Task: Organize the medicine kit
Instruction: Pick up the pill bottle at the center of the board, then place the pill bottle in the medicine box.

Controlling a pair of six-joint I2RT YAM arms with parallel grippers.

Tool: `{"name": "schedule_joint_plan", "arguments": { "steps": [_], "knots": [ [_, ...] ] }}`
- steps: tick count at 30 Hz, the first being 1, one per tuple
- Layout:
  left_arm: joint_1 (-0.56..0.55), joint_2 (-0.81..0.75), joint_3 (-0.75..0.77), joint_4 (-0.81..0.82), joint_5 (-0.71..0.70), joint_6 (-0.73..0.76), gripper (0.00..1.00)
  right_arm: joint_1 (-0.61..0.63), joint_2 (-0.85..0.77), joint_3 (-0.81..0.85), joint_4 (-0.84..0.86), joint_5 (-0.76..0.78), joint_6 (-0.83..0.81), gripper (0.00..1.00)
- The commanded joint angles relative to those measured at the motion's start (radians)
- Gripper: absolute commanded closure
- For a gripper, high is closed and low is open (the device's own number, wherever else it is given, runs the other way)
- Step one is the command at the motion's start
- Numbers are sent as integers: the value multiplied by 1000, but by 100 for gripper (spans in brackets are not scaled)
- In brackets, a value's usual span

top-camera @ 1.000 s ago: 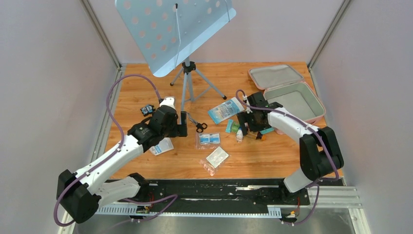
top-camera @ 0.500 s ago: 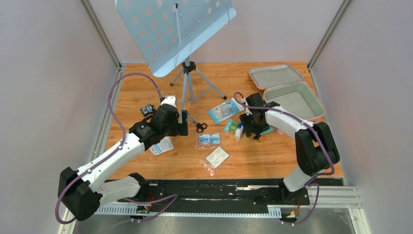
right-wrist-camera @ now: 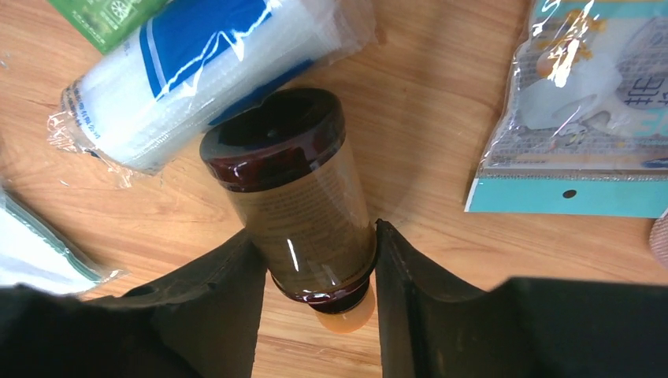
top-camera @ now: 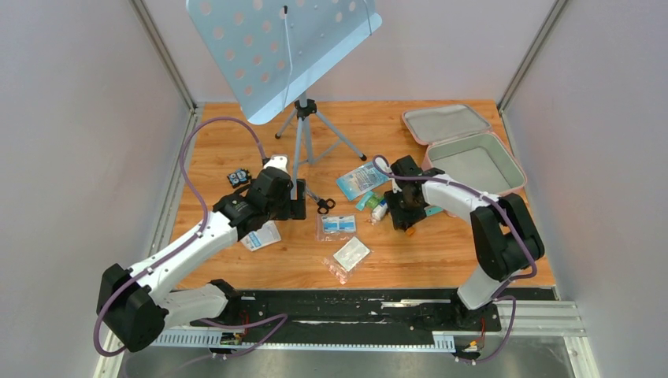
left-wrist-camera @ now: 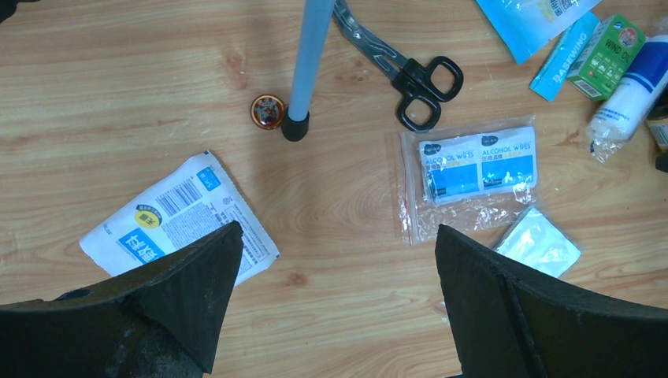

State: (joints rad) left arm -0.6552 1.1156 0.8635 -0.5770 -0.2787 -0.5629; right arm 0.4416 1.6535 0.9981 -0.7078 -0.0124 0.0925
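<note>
The medicine kit (top-camera: pixel 475 160), a pink zip case with grey lining, lies open at the table's back right. My right gripper (top-camera: pixel 405 206) is just left of it, low over the table. In the right wrist view the right gripper (right-wrist-camera: pixel 315 236) is shut on a brown bottle (right-wrist-camera: pixel 295 197) with an orange cap, one finger on each side of it. My left gripper (top-camera: pixel 297 201) is open and empty; in the left wrist view the left gripper (left-wrist-camera: pixel 339 264) hangs over bare wood between a blue-white packet (left-wrist-camera: pixel 177 216) and a bag of alcohol wipes (left-wrist-camera: pixel 473 169).
A tripod stand (top-camera: pixel 303 130) with a blue perforated tray stands at the back centre. Black scissors (top-camera: pixel 321 204), a blue pouch (top-camera: pixel 361 179), a green box (left-wrist-camera: pixel 608 46), a wrapped gauze roll (right-wrist-camera: pixel 181 87), a white packet (top-camera: pixel 351 253) and a small round tin (left-wrist-camera: pixel 266 110) lie mid-table.
My right gripper has moved a little down onto the bottle, and the gauze roll and green box beside it have shifted left. The left arm has barely moved.
</note>
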Motion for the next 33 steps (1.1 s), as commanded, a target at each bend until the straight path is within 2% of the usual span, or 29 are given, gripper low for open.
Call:
{"name": "schedule_joint_plan", "arguments": {
  "steps": [1, 7, 10, 16, 19, 23, 29, 33],
  "knots": [
    [-4, 1, 51, 32, 1, 7, 0, 9, -12, 14, 2, 8, 29, 60],
    [-4, 6, 56, 30, 1, 12, 0, 9, -130, 48, -31, 11, 40, 68],
    [-5, 13, 67, 27, 6, 15, 0, 8, -219, 79, -50, 11, 46, 68],
    [-4, 14, 81, 24, 8, 38, 0, -42, -375, 208, -72, 105, 77, 67],
    [-4, 10, 89, 16, 18, 51, 0, -114, -419, 287, -68, 130, 86, 66],
    [-5, -10, 77, 29, 35, 55, 0, -285, -440, 338, -18, 93, 103, 66],
    [-5, -30, 68, 35, 32, 51, 0, -490, -390, 291, 104, 40, 135, 66],
    [-5, -37, 67, 25, 30, 47, 0, -574, -317, 246, 169, -35, 162, 66]
  ]
}}
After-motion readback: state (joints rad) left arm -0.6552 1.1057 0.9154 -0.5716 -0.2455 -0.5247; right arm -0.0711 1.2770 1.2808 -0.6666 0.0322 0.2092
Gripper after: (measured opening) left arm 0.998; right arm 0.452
